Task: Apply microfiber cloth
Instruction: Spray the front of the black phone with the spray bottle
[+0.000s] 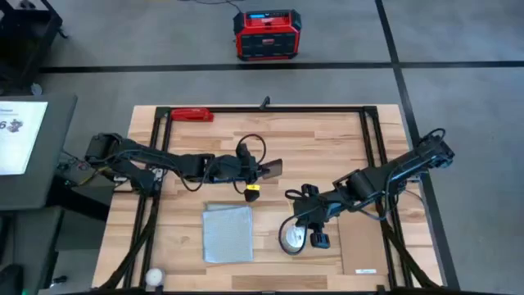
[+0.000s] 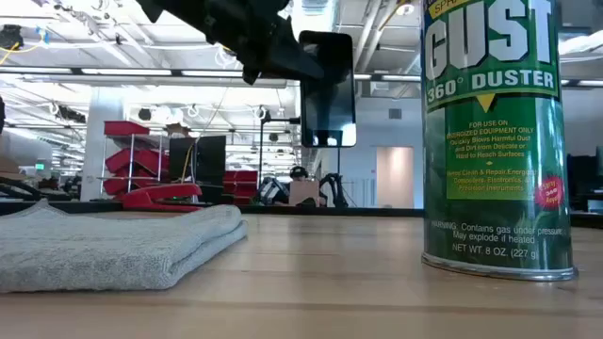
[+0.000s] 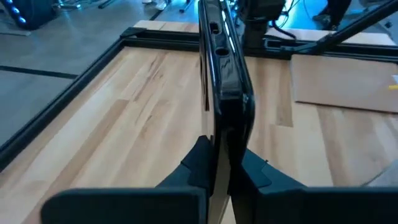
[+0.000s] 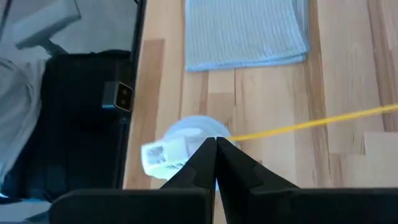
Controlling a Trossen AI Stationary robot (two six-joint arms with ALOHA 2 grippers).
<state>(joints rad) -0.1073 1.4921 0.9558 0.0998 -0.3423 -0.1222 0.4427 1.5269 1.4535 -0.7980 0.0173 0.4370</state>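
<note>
Phone (image 1: 273, 168) sits clamped edge-on in my left gripper (image 1: 260, 170), above the table and beyond the microfiber cloth (image 1: 228, 233). My right gripper (image 4: 216, 144), fingers together and empty, hovers over the duster can (image 1: 292, 238) beside that cloth.

Black phone (image 3: 225, 81) between fingers (image 3: 198, 163)

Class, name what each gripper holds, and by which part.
Left gripper pinches the black phone by one long side, in the air. Right gripper holds nothing.

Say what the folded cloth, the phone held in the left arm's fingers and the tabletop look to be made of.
Microfiber cloth: soft woven fabric, matte pale grey-blue, with fine ribbing and limp folded edges.
Phone: probably glass and plastic, glossy black, since it mirrors the lights.
Table: wood, likely butcher-block, light planks with grain and visible joints, smooth satin finish.
</note>
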